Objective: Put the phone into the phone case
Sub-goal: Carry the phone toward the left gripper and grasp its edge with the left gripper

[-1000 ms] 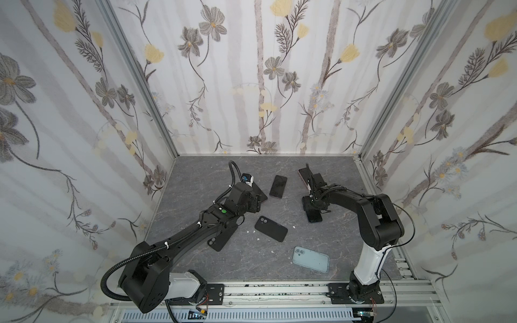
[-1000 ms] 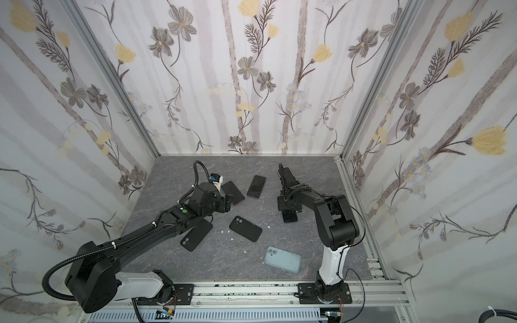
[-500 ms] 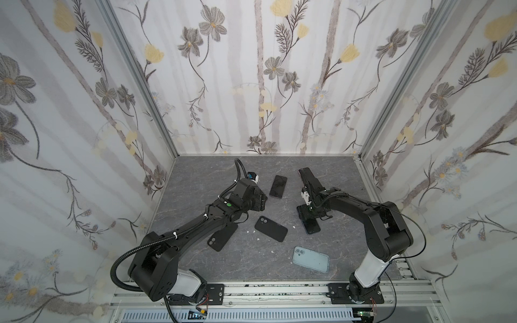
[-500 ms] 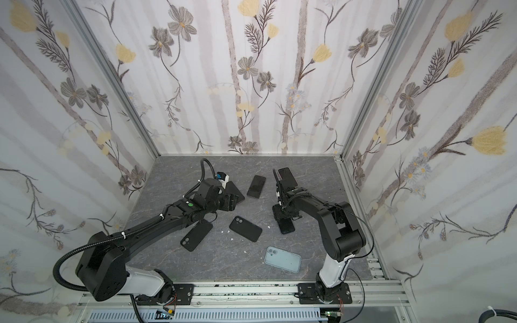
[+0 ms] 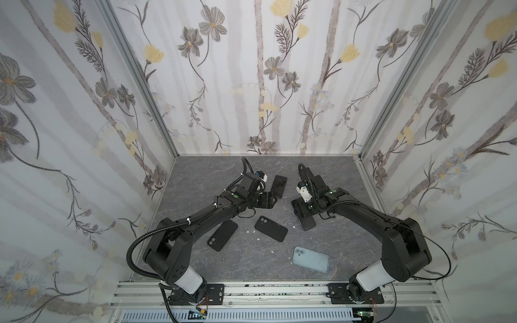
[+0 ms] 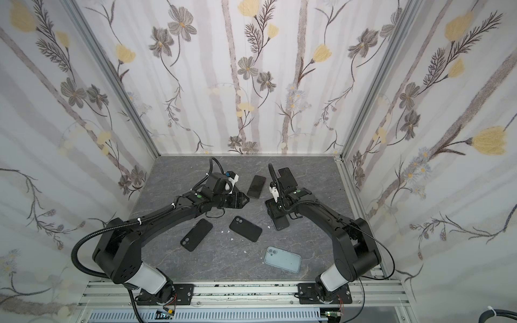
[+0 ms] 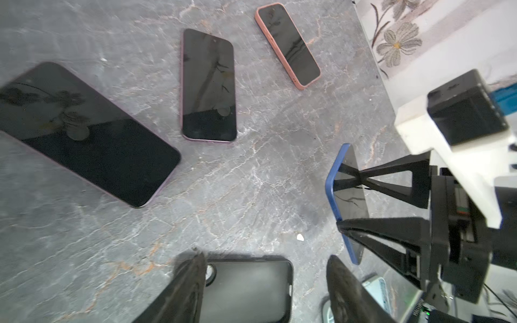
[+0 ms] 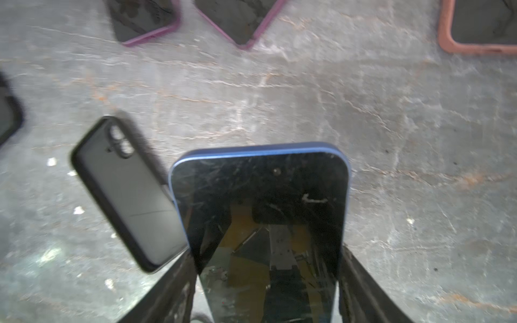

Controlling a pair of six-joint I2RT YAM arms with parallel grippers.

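A blue-edged phone clamped by its long sides in the right pincer.
The phone tilts above the counter, near a black phone case that lies flat. The left pincer gapes wide, holding nothing.

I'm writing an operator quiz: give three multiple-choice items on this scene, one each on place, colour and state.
1. The pale blue case lies: A by the front rail; B against the back wall; C under the left arm.
2. The phone in the right gripper has an edge that is: A pink; B blue; C purple.
3. The black case beside it is: A holding a phone; B clamped in jaws; C empty.
Answers: A, it lies nearest the rail in a top view; B, a blue rim shows; C, its bare inside shows.
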